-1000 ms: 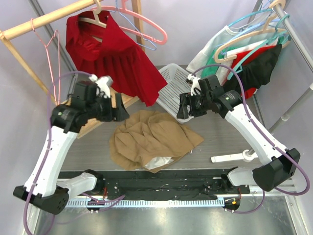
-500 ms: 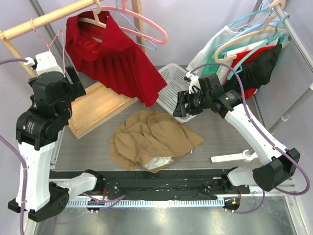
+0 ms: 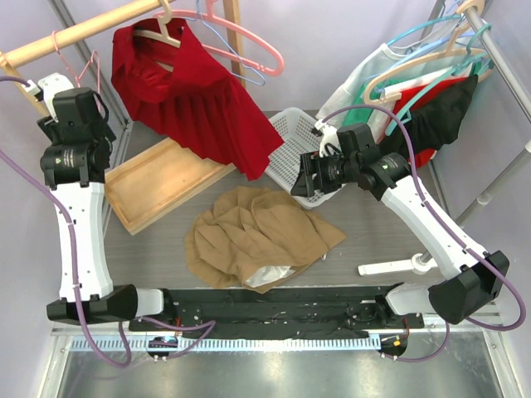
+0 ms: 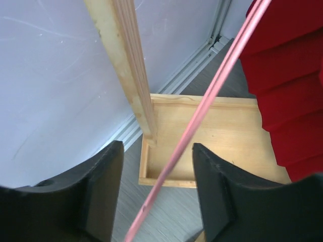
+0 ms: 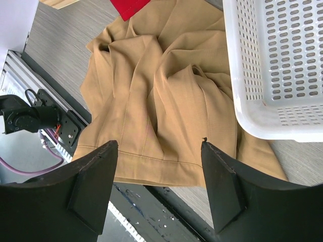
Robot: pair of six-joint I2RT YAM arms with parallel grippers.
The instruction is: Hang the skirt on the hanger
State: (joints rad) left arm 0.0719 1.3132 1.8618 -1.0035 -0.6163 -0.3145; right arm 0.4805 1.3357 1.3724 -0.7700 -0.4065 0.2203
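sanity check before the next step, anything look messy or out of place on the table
The tan skirt lies crumpled in a heap on the table, white lining poking out at its near edge, not hung up. The wooden tray sits askew, diagonal to the table edges.

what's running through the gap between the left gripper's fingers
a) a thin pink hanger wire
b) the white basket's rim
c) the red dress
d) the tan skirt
a: in the left wrist view the pink hanger wire slants down between the fingers of the open left gripper, while the tan skirt lies crumpled well away from it.
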